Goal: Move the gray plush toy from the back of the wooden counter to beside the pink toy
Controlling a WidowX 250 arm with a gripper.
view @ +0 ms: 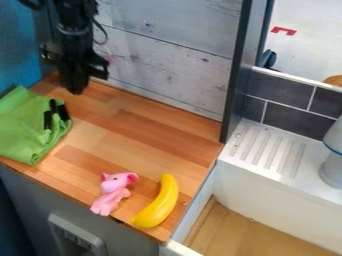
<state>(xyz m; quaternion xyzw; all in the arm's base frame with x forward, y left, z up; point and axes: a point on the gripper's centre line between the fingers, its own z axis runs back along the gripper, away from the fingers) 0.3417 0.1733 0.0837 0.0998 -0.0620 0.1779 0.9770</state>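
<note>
Your gripper [75, 85] hung at upper left, wide or narrow you could not tell, panelled wall [175, 67] behind, wooden counter [127, 127] extending frontward, pink toy [112, 194] and banana [159, 202] near its front edge, green cloth [27, 135] lower left of your gripper.

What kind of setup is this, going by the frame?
Looks like a toy kitchen: a wood-look counter beside a white sink unit with a ridged drainboard, and dark tile-pattern backing behind it.
</note>
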